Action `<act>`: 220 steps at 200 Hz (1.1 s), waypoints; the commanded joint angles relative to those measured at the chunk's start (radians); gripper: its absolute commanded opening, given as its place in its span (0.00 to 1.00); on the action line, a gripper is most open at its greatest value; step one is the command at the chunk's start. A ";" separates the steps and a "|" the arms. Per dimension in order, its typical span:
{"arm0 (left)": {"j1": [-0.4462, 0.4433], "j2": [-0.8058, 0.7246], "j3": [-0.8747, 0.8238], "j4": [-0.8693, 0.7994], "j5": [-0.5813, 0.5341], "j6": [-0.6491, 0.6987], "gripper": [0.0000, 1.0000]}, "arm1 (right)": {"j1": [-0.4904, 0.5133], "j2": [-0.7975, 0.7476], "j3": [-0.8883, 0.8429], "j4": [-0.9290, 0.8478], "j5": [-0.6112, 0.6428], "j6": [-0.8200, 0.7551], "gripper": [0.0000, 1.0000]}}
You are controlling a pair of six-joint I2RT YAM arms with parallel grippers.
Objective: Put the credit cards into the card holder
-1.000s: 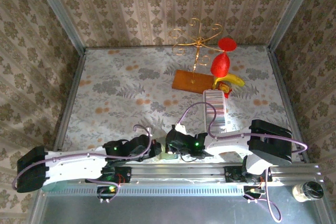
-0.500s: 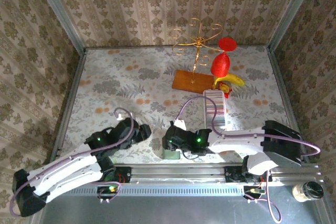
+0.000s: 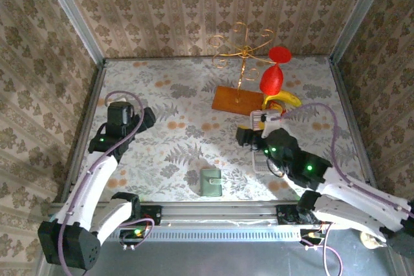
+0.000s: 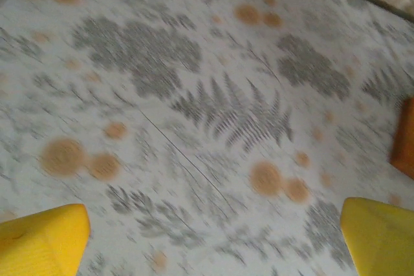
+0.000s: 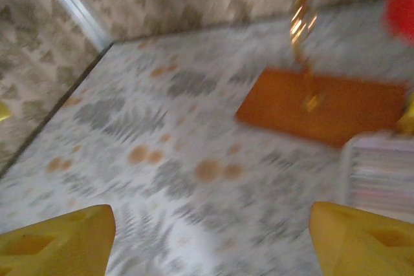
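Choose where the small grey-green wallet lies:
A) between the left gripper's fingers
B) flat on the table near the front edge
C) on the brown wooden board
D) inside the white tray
B: the wallet lies flat on the table near the front edge, apart from the left gripper and the right gripper, both open.

On the flat brown wooden board [image 3: 238, 100] stands the thin gold wire stand [image 3: 242, 50]. The long white ribbed plastic tray [image 3: 259, 119] lies just before the board's right end. The small grey-green folding card holder [image 3: 211, 182] lies well before the board, slightly left. My left gripper [image 4: 213, 221] is far to its left.
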 commanded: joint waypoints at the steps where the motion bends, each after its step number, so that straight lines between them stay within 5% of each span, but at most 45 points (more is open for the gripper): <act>1: 0.035 -0.003 -0.065 0.175 -0.192 0.149 1.00 | -0.097 -0.087 -0.100 0.124 0.144 -0.355 0.83; 41: 0.080 0.027 -0.284 0.505 -0.384 0.299 1.00 | -0.425 -0.125 -0.311 0.341 0.058 -0.474 0.97; 79: 0.146 0.077 -0.478 0.861 -0.244 0.420 1.00 | -0.674 0.061 -0.415 0.576 -0.091 -0.440 1.00; 128: 0.164 0.322 -0.384 0.928 -0.228 0.451 1.00 | -0.766 0.329 -0.397 0.812 -0.208 -0.471 1.00; 151: 0.209 0.408 -0.395 1.121 -0.060 0.463 1.00 | -0.782 0.434 -0.361 0.889 -0.275 -0.481 1.00; 181: 0.220 0.537 -0.443 1.389 0.015 0.487 1.00 | -0.796 0.571 -0.310 0.985 -0.403 -0.460 1.00; 198: 0.212 0.599 -0.422 1.393 0.129 0.522 1.00 | -0.798 0.685 -0.280 1.031 -0.425 -0.469 1.00; 220: 0.208 0.625 -0.400 1.376 0.118 0.525 1.00 | -0.802 0.777 -0.263 1.082 -0.423 -0.465 1.00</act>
